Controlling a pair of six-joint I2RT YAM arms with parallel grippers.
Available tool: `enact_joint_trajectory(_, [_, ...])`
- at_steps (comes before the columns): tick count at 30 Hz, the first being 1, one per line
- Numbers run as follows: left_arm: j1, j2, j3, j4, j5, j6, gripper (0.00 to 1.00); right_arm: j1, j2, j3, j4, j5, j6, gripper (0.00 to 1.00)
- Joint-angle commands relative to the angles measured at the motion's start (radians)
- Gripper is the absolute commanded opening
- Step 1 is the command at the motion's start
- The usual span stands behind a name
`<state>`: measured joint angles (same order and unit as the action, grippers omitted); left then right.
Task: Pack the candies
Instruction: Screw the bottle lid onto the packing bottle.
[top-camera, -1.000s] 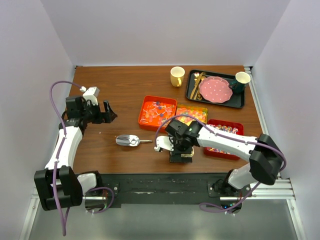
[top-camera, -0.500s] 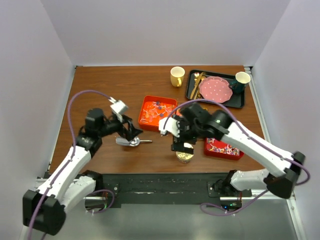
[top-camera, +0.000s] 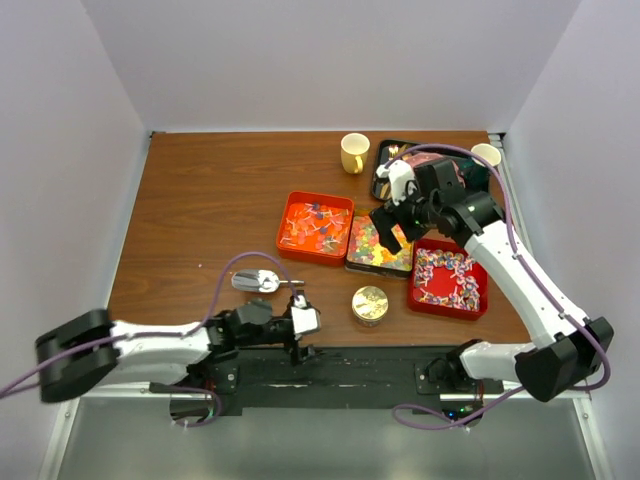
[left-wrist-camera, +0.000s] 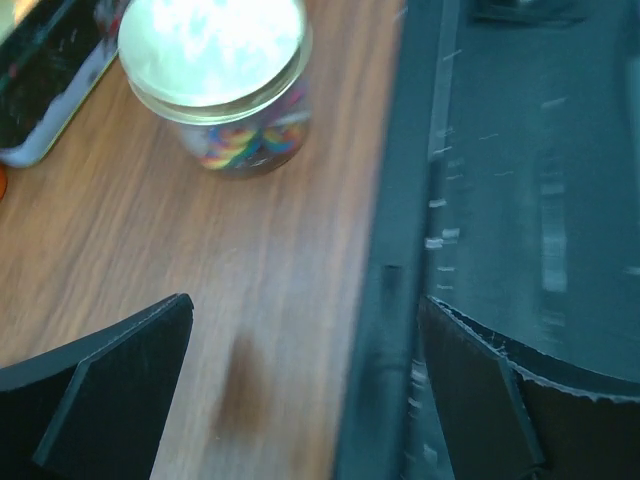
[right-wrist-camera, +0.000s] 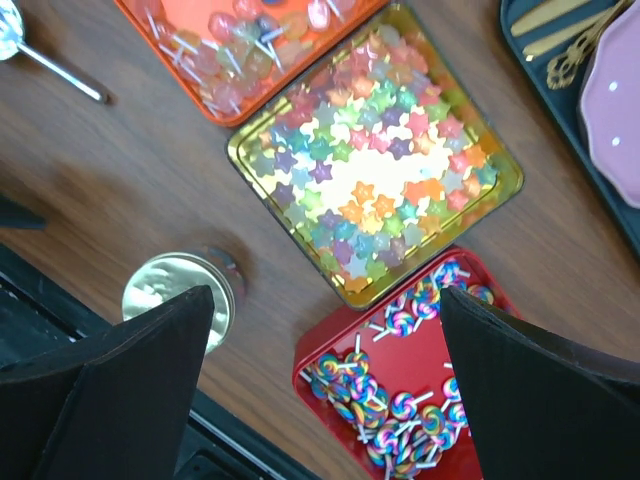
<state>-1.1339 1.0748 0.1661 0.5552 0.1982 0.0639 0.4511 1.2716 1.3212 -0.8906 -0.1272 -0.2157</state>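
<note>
**Top external view: candies in three trays, both grippers empty**

Top external takes in the whole wooden table (top-camera: 200, 200). The candies (top-camera: 368, 243) fill three trays in a row: an orange tray (top-camera: 283, 240), a gold tray (top-camera: 350, 265) and a red tray (top-camera: 445, 312). A lidded jar (top-camera: 370, 303) stands at 6 o'clock from the gold tray, and a metal scoop (top-camera: 258, 281) lies at 9 o'clock from the jar. The left gripper (top-camera: 296, 338) lies low by the near black rail (top-camera: 350, 365). The right gripper (top-camera: 393, 228) hangs over the gold tray and hides part of it.

Left wrist, blurred, alone shows the jar's side: clear glass, a pale shiny lid (left-wrist-camera: 212, 60) and colourful sweets (left-wrist-camera: 250, 140) inside. The black jaws are spread wide with nothing between them.

Right wrist alone shows the shapes: glossy star gummies (right-wrist-camera: 375, 165), swirled lollipops (right-wrist-camera: 400, 400) on white sticks, and clear round lollipops (right-wrist-camera: 240, 40) in the orange tray. Its jaws gape, empty. At 2 o'clock a pink plate (right-wrist-camera: 620, 110) sits on a black tray (right-wrist-camera: 520, 45).
</note>
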Motion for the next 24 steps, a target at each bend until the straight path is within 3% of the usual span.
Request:
enact_joint_trajectory(1, [-0.013, 0.284, 0.003, 0.516, -0.187, 0.063, 1.00, -0.006, 0.003, 0.076, 0.000, -0.066, -0.007, 0.99])
enact_joint_trajectory(3, [-0.013, 0.438, -0.007, 0.720, -0.140, 0.088, 1.00, -0.008, 0.009, 0.098, -0.079, -0.129, -0.068, 0.99])
enact_joint_trajectory(9, [-0.013, 0.811, 0.049, 1.116, -0.092, 0.033, 1.00, -0.029, 0.023, 0.105, -0.217, -0.152, -0.178, 0.98])
enact_joint_trajectory(13, [-0.013, 0.938, 0.151, 1.151, -0.072, -0.016, 0.98, -0.046, 0.026, 0.047, -0.319, -0.229, -0.304, 0.91])
enact_joint_trajectory(19, [-0.013, 1.008, 0.274, 1.157, -0.085, -0.027, 0.98, -0.048, -0.075, -0.255, -0.381, -0.188, -0.674, 0.91])
enact_joint_trajectory(24, [-0.015, 1.076, 0.323, 1.151, -0.117, -0.027, 0.97, -0.046, -0.087, -0.292, -0.364, -0.218, -0.835, 0.92])
